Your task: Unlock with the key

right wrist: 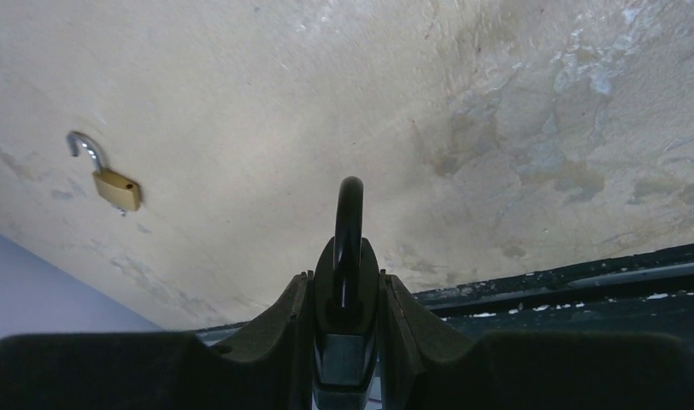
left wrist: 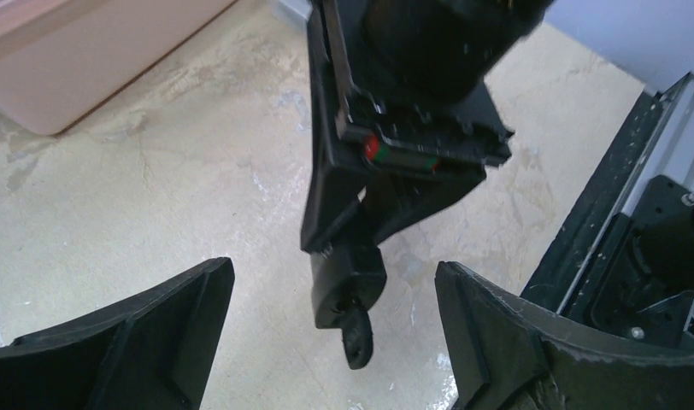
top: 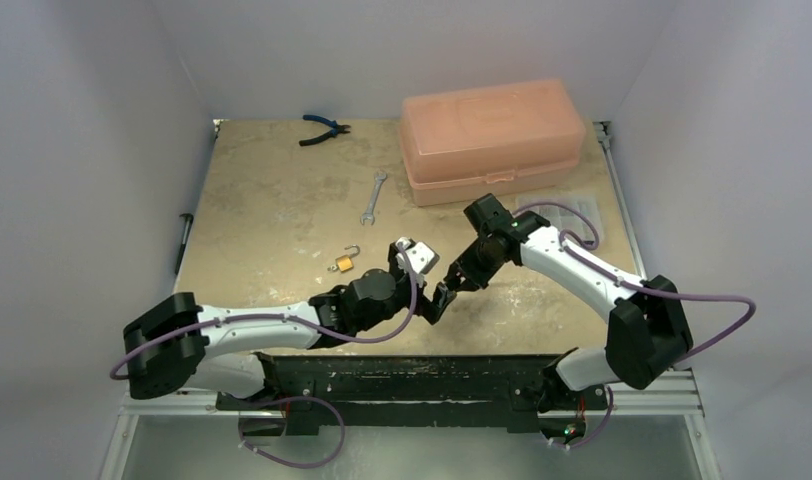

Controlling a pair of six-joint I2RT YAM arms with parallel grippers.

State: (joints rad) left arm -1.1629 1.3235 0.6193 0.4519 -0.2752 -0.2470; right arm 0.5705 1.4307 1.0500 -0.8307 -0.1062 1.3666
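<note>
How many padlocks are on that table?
1: a small brass padlock lies on the table, left of centre, nearer the arms than the wrench, its shackle swung open. Another is held in the right gripper.

No writing, label, brand, number or sign can be read in any of the three views. The padlock [top: 344,264] is too small in the overhead view, and too far off in the right wrist view, for any stamp on its brass body to be made out. The lid of the pink box [top: 492,125] carries no legible letters.
</note>
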